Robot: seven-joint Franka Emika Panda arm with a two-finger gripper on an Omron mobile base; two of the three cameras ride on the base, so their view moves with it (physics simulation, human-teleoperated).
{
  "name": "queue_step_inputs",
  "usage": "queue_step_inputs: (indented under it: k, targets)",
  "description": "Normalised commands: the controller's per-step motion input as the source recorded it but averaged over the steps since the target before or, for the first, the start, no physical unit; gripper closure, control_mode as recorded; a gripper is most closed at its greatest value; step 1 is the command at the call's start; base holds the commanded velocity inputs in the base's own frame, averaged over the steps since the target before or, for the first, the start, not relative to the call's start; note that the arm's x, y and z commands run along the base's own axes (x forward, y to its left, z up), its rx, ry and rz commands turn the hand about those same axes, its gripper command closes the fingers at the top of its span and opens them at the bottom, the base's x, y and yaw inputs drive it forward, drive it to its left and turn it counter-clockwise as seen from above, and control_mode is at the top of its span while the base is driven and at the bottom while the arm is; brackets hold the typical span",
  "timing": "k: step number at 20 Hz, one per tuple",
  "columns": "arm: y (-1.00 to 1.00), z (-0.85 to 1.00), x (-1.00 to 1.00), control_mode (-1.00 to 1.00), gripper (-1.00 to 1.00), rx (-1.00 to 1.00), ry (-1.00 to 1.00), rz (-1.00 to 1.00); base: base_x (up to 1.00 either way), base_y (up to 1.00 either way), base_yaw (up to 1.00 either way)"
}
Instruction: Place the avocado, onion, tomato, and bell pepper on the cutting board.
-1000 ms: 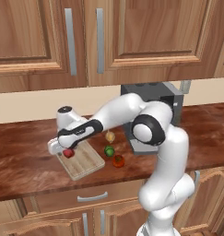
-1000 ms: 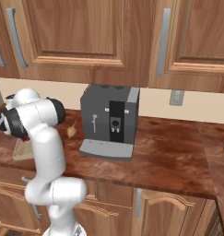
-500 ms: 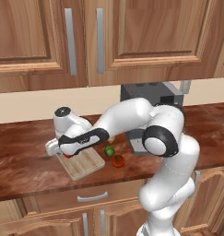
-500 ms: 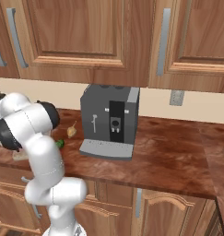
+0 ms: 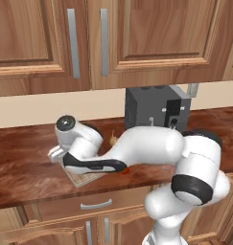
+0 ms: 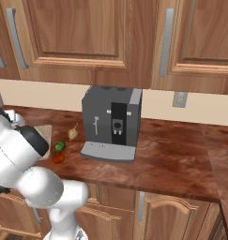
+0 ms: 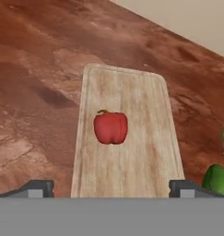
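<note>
Pincer (image 7: 111,188) spread wide, nothing between the tips; it is held above the cutting board (image 7: 132,99), looking along its length. The bell pepper (image 7: 111,127) is seen lying alone on the board, about the middle, free of the tips.

Off the board, on the desk (image 6: 176,159): avocado (image 6: 59,146) and tomato (image 6: 58,157) touching or nearly so, just beside the board's edge; onion (image 6: 73,134) a little further, near the coffee machine (image 6: 113,123). In the hand view the avocado's green edge is caught at lower right, a pale rounded thing above it, probably the onion.

Risks, as judged:
- The avocado and tomato sit so close that one may be knocked and set rolling when the other is approached; both are round and nothing is there to stop them on a flat desk.
- The onion's stalk gives a poor hold; the bulb would be better taken across its body.
- The pepper could be struck and pushed off if the next item is lowered onto the middle of the board; bare wood at either end would be safer.
- The arm lies low across the board in the left base view, so a wide swing could sweep things.

Surface: reddish-brown mottled stone, level. Room: wooden wall cupboards (image 5: 113,43) with metal handles, cream backsplash, drawers below.
</note>
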Motion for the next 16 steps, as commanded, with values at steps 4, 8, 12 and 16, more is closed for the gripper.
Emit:
queue_step_inputs:
  k: [4,8,12,16]
  targets:
    - [-0.3,0.56,-0.66,-1.0,-1.0,0.0,-0.17,0.0,0.0,0.0,0.0]
    - [-0.42,0.66,-0.61,-1.0,-1.0,0.0,-0.14,0.0,0.0,0.0,0.0]
    - [-0.59,0.64,-0.58,-1.0,-1.0,0.0,-0.1,-0.01,0.0,0.0,0.0]
    - [-0.7,0.56,-0.57,-1.0,-1.0,0.0,-0.05,-0.02,0.0,0.0,0.0]
